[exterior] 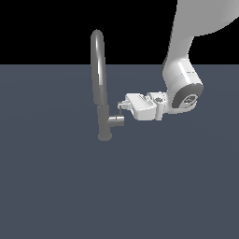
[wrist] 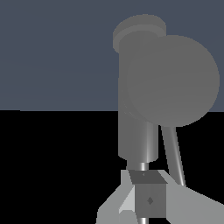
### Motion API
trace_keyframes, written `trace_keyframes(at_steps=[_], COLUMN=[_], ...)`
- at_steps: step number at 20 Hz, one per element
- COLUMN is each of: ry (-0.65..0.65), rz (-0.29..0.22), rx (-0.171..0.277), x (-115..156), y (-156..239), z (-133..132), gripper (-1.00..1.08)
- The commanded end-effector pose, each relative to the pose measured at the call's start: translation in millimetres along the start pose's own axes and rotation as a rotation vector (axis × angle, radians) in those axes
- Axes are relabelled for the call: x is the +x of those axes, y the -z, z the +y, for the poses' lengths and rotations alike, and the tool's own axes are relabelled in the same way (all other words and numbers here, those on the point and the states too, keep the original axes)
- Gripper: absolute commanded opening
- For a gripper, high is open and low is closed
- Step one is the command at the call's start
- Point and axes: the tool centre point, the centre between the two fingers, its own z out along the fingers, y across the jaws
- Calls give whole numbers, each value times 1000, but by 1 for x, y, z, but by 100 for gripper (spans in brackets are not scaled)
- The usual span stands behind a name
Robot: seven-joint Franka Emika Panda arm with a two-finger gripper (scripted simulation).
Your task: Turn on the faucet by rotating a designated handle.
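Observation:
The faucet is a tall grey gooseneck standing on the dark floor, its arched spout rising highest. The handle is a short stub jutting from the faucet's base toward the exterior view's right, with a thin lever pin rising from its tip. My gripper reaches in level from the exterior view's right, its fingertips at that pin just above the stub. In the wrist view the handle shows its round end face, and the thin pin runs down behind the right-hand finger of the gripper, not between the fingers.
The white arm comes down from the upper part of the exterior view's right and bends toward the faucet. A flat dark blue-grey floor spreads all around the faucet, with black background beyond it.

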Motion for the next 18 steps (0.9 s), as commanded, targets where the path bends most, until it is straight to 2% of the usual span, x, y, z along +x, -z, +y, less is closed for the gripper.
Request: trace_keyframes(at_steps=[1,7,9,18], ry=[-5,-5,6,-4], rz=[-4,-5,0,-5], rx=[-5,-6,-2,-6], x=[0,0,-3,17], y=[0,0,0,0], z=[10,28,21,57], gripper=[-100,-100,-100,-100])
